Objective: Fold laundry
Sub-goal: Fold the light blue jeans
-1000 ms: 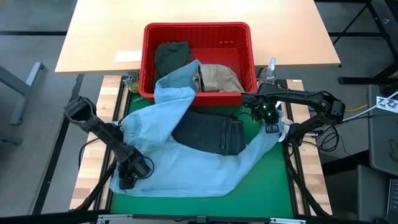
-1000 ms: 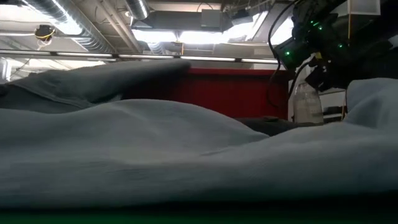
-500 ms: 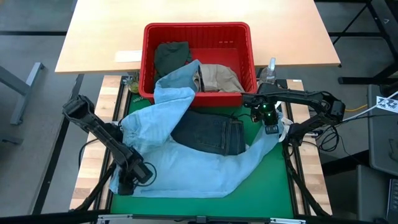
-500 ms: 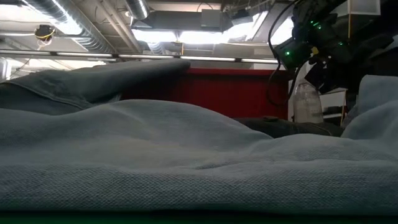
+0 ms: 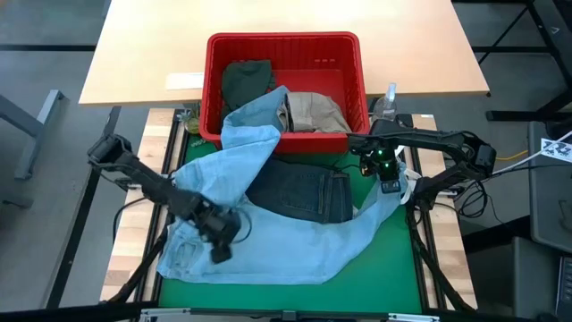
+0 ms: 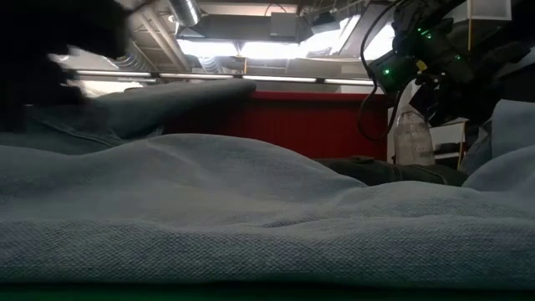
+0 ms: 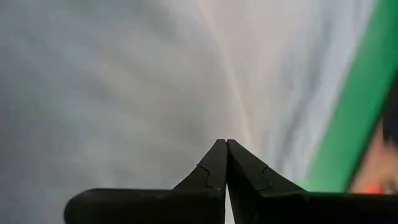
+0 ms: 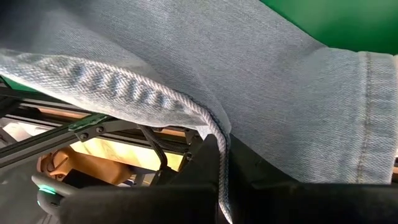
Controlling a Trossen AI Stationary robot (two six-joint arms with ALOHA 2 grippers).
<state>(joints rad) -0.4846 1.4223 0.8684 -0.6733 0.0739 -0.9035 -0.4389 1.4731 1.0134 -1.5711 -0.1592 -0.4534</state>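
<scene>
Light blue denim spreads across the near green mat, one end draped far over the red basket rim. Left gripper over its near-left part, fingers pressed together, nothing seen between them. Dark navy jeans lie mid-mat. Right gripper pinches the denim's right edge. Olive piece and khaki piece sit in the basket.

The light blue denim garment sprawls across the green table mat, one end draped up into the red plastic basket behind it. The dark navy jeans lie on the mat's middle. In the basket, the dark olive green piece sits left of the beige khaki piece.
</scene>
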